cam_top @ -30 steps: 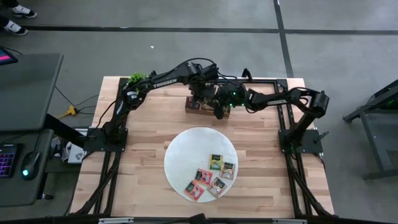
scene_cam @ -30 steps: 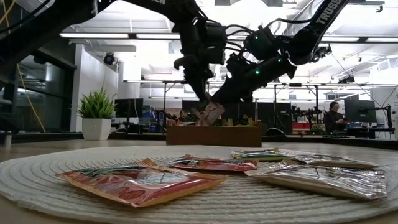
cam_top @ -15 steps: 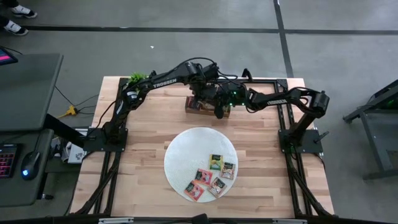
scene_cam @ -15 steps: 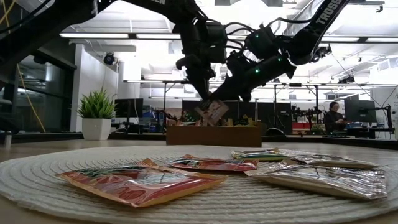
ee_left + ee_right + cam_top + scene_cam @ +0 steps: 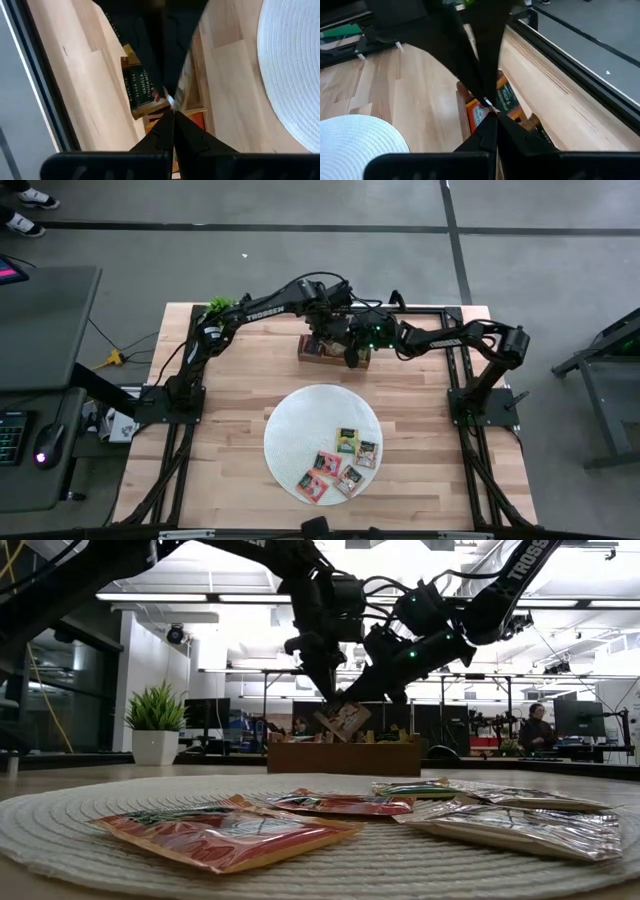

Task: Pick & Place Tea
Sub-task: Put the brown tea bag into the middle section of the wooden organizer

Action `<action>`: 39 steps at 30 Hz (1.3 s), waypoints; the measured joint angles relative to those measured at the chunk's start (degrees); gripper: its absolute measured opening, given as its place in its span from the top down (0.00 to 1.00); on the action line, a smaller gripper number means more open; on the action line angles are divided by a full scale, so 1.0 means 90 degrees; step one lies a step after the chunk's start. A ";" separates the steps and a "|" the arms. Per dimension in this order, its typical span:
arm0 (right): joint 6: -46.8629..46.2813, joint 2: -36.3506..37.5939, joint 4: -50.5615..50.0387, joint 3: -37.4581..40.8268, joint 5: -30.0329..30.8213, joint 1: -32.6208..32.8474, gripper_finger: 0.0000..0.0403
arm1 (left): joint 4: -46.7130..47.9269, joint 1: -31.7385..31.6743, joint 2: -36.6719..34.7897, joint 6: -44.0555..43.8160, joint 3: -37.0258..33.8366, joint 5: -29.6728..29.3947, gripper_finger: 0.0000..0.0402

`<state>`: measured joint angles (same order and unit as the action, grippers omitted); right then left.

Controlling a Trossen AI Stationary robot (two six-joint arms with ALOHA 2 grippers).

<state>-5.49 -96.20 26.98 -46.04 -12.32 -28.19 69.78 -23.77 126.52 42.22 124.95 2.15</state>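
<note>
Four cameras: one overhead, one at table height, one on each wrist.
The overhead looks straight down on the table [image 5: 230, 410]; the low one sits near the white mat [image 5: 420, 860], facing the far tray [image 5: 345, 758]; both wrist cameras look closely at that tray.

Tray [image 5: 312, 352] contents mostly hidden under both arms; packet [image 5: 343, 720] print partly readable.
</note>
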 joint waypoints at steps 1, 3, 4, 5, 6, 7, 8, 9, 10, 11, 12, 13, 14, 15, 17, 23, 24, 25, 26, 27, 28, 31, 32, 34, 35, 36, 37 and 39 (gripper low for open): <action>-0.0054 0.0000 0.0017 0.0000 0.0013 -0.0016 1.00 | 0.0019 -0.0030 -0.0002 -0.0022 0.0000 0.0001 1.00; -0.0219 0.0000 0.0169 0.0004 0.0119 -0.0047 1.00 | 0.0184 -0.0155 -0.0078 -0.0081 -0.0002 0.0006 1.00; -0.0301 0.0000 0.0253 0.0002 0.0210 -0.0070 1.00 | 0.0204 -0.0213 -0.0124 -0.0129 -0.0002 -0.0023 1.00; -0.0378 0.0001 0.0328 0.0002 0.0303 -0.0085 1.00 | 0.0161 -0.0280 -0.0165 -0.0185 0.0002 -0.0025 1.00; -0.0420 0.0002 0.0374 0.0002 0.0361 -0.0090 1.00 | 0.0182 -0.0344 -0.0215 -0.0228 0.0005 -0.0033 1.00; -0.0455 0.0002 0.0387 0.0002 0.0429 -0.0092 1.00 | 0.0276 -0.0409 -0.0267 -0.0269 0.0000 -0.0024 1.00; -0.0470 0.0002 0.0409 0.0002 0.0461 -0.0090 1.00 | 0.0333 -0.0466 -0.0319 -0.0287 -0.0005 0.0027 1.00; -0.0514 0.0002 0.0420 0.0002 0.0495 -0.0083 1.00 | 0.0305 -0.0509 -0.0381 -0.0298 -0.0005 0.0077 1.00; -0.0548 0.0002 0.0423 0.0005 0.0525 -0.0080 1.00 | 0.0278 -0.0558 -0.0447 -0.0336 -0.0002 0.0163 1.00; -0.0587 0.0002 0.0441 0.0003 0.0548 -0.0076 1.00 | 0.0279 -0.0614 -0.0522 -0.0377 -0.0002 0.0262 1.00; -0.0653 0.0001 0.0468 0.0002 0.0551 -0.0075 1.00 | 0.0262 -0.0664 -0.0603 -0.0386 -0.0002 0.0374 1.00; -0.0706 -0.0037 0.0550 0.0005 0.0552 -0.0075 1.00 | 0.0213 -0.0703 -0.0684 -0.0390 -0.0002 0.0482 1.00; -0.0787 -0.0065 0.0646 0.0005 0.0543 -0.0068 1.00 | 0.0150 -0.0744 -0.0767 -0.0392 -0.0002 0.0561 1.00; -0.0859 -0.0090 0.0722 0.0025 0.0543 -0.0068 1.00 | 0.0102 -0.0781 -0.0849 -0.0407 -0.0002 0.0613 1.00; -0.1094 -0.0109 0.1228 0.0255 0.0581 -0.0064 1.00 | -0.0034 -0.0843 -0.1021 -0.0438 -0.0002 0.0749 1.00; -0.2064 -0.0109 0.3218 0.1458 0.1002 -0.0063 1.00 | -0.0333 -0.0899 -0.1364 -0.0556 -0.0002 0.1062 1.00; -0.2152 -0.0109 0.3416 0.1570 0.1031 -0.0043 1.00 | -0.0424 -0.0896 -0.1411 -0.0557 -0.0002 0.1161 1.00; -0.2207 -0.0109 0.3575 0.1647 0.1076 -0.0008 1.00 | -0.0513 -0.0888 -0.1445 -0.0559 0.0001 0.1320 1.00; -0.2230 -0.0109 0.3690 0.1702 0.1126 0.0039 1.00 | -0.0603 -0.0871 -0.1455 -0.0562 0.0005 0.1503 1.00; -0.2256 -0.0109 0.3730 0.1730 0.1166 0.0082 1.00 | -0.0710 -0.0853 -0.1454 -0.0569 0.0002 0.1656 1.00; -0.2290 -0.0109 0.3733 0.1735 0.1210 0.0119 1.00 | -0.0819 -0.0845 -0.1449 -0.0576 0.0000 0.1793 1.00; -0.2342 -0.0149 0.3709 0.1667 0.1312 0.0200 1.00 | -0.1128 -0.0764 -0.1445 -0.0651 -0.0002 0.2242 1.00; -0.2350 -0.0183 0.3711 0.1632 0.1342 0.0214 1.00 | -0.1255 -0.0728 -0.1445 -0.0693 -0.0014 0.2375 1.00; -0.2404 -0.0254 0.3695 0.1588 0.1482 0.0231 1.00 | -0.1451 -0.0643 -0.1445 -0.0757 -0.0111 0.2566 1.00; -0.2414 -0.0299 0.3696 0.1555 0.1511 0.0235 1.00 | -0.1517 -0.0596 -0.1445 -0.0772 -0.0156 0.2589 1.00; -0.2425 -0.0345 0.3707 0.1524 0.1511 0.0236 1.00 | -0.1544 -0.0551 -0.1443 -0.0777 -0.0202 0.2593 1.00; -0.2490 -0.0382 0.3702 0.1498 0.1502 0.0233 1.00 | -0.1550 -0.0508 -0.1443 -0.0786 -0.0235 0.2604 1.00; -0.2559 -0.0495 0.3698 0.1450 0.1498 0.0231 1.00 | -0.1587 -0.0423 -0.1464 -0.0796 -0.0333 0.2623 1.00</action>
<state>-28.52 -100.66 60.25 -33.00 1.16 -26.11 55.49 -27.58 113.34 35.05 121.95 25.76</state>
